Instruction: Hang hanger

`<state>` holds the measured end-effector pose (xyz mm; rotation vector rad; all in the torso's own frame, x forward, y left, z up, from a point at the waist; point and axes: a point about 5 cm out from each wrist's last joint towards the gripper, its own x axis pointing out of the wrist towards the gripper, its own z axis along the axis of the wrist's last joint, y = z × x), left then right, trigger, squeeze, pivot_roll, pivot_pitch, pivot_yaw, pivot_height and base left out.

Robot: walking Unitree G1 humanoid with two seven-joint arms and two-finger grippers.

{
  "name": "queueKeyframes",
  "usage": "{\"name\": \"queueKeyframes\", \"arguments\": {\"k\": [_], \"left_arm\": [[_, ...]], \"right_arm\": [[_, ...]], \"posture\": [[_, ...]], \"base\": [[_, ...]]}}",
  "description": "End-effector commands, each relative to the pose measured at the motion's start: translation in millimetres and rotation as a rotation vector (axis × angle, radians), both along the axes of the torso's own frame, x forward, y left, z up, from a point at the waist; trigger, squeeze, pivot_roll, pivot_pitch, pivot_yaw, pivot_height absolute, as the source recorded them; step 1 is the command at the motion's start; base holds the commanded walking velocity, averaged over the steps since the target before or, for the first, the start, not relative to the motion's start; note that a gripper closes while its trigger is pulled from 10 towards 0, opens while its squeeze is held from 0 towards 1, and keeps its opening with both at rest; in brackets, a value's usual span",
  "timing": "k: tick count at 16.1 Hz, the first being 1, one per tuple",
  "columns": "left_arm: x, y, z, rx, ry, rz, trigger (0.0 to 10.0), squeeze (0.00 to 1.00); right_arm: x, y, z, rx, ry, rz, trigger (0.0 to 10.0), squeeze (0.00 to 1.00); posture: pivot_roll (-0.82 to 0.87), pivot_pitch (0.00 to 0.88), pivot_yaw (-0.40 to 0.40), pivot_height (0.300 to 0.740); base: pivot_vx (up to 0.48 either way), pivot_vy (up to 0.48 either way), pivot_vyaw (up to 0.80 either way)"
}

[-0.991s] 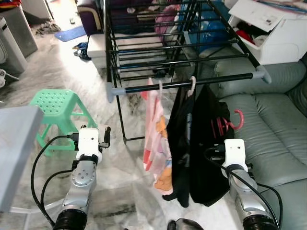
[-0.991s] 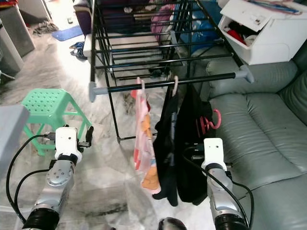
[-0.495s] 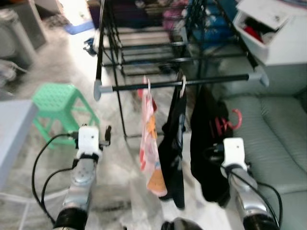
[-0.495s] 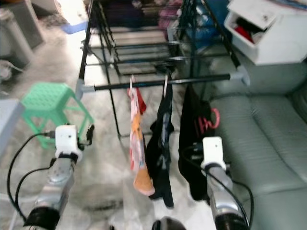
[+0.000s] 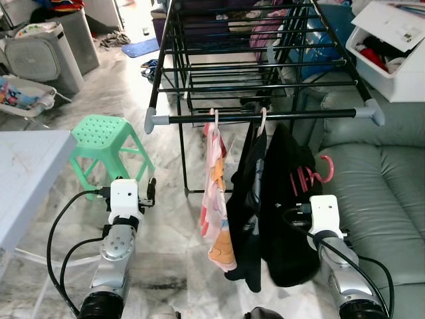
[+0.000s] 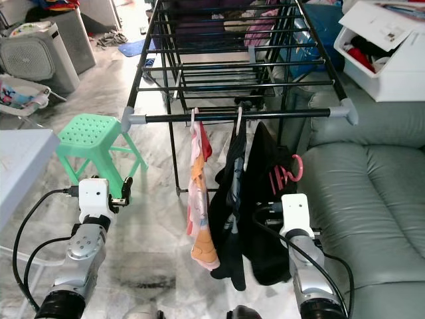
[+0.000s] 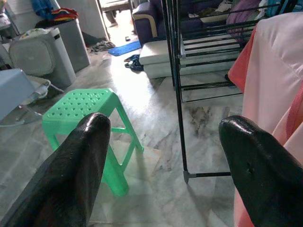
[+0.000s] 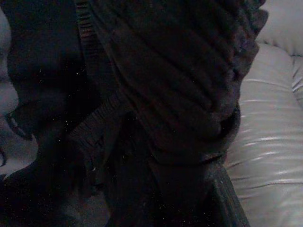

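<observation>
While raised forward at chest height, both arms point toward rack (image 5: 265, 114), wrists level, cables looping back from each.

Left pincer (image 7: 165, 156): fingers (image 7: 83, 161) spread wide, gripping nothing; aimed past stool (image 5: 106, 143) at marble floor (image 5: 172, 219), just beside pink garment (image 5: 216, 186).

Right pincer (image 8: 156, 142): buried in black garment (image 5: 289, 199); fingers lost in dark knit folds in right wrist view, so cannot tell whether spread or closed. Right arm sits below and right of that cloth, sofa (image 5: 385, 193) alongside.

Pink hanger (image 5: 312, 174): hook curling out on right side of black garment, below rack's front bar, not on bar. Touching cloth; grip on it hidden.

On front bar: pink garment and second black garment (image 5: 247, 193), each on a white hook, hanging side by side near bar's middle.

Compared with a second ago: sharper and steadier than blurred frame between; camera tilted up and back, taking in more of rack top, a grey appliance (image 5: 43, 56) and a white bin (image 5: 392, 53) beyond sofa. Arms in much the same raised pose as before; pink hanger at same spot against black cloth; hung garments unmoved on bar.
</observation>
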<state>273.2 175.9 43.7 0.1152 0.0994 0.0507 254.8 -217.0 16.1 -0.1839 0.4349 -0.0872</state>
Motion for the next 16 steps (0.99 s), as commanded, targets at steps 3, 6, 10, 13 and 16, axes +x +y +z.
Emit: {"name": "queueKeyframes", "arguments": {"k": [3,6,10,13,16], "left_arm": [[0.9,4.3,2,0.006,-0.004,0.012,10.0,0.0],[-0.7,2.9,1,0.003,-0.002,0.008,10.0,0.0],[-8.0,4.8,2,0.01,-0.002,-0.002,10.0,0.0],[-22.3,11.1,3,0.021,0.011,-0.004,10.0,0.0],[-36.9,15.2,10,0.027,0.013,-0.015,10.0,0.0]], "right_arm": [[6.1,3.2,10,0.002,-0.047,0.016,10.0,0.0],[10.3,-3.5,13,-0.007,-0.056,-0.009,10.0,0.0],[21.9,-25.3,23,-0.031,-0.068,-0.079,10.0,0.0],[36.6,-38.5,36,-0.069,-0.071,-0.085,10.0,0.0],[52.6,-43.2,51,-0.083,-0.086,-0.081,10.0,0.0]], "posture": [[-0.08,0.0,0.021,0.74],[-0.07,0.0,0.02,0.74],[-0.05,0.0,0.02,0.74],[-0.02,0.0,0.02,0.74],[0.01,0.039,0.02,0.74]], "base": [[0.201,0.187,0.0],[0.0,0.0,0.0],[0.0,0.0,0.0],[0.0,0.0,0.0],[0.0,0.0,0.0]]}}
